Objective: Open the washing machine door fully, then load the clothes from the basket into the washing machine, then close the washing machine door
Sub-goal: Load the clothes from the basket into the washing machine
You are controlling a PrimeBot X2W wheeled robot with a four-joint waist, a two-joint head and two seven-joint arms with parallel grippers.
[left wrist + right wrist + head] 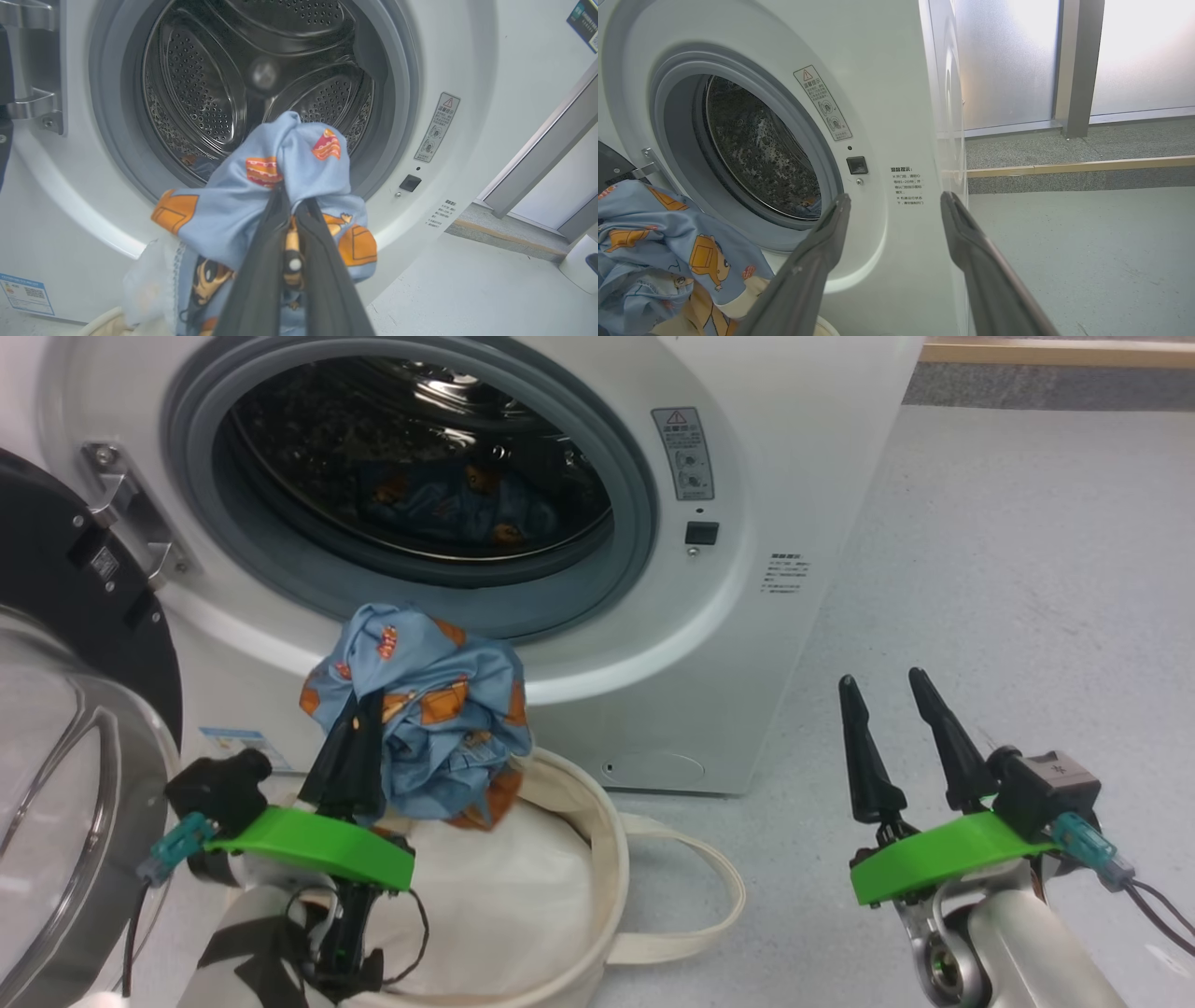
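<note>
Dark fingers of the left hand (290, 205) are clamped together on the clothes (299, 135), a bunched blue bear-print garment. It is held over the basket (611, 859), directly before the mouth of the washing machine (803, 476). Ahead of that hand the grey seal (644, 523) rings an open way into the steel drum (205, 79), where a second printed piece (457, 509) lies low at the bottom. Out to the hand's left the washing machine door (84, 644) stands swung open, its black rim and glass bowl cut off by the head view's edge. Beneath the hand only the plain white lining shows in the basket, whose near side is hidden behind the pale forearm. The garment's folds cover the left fingertips, and whether its lowest folds touch the white lining cannot be made out. Well off to the right, the right hand (883, 679) hovers over bare grey floor (1027, 569). Its fingers are spread apart with nothing between them, pointing toward the machine's front corner.
</note>
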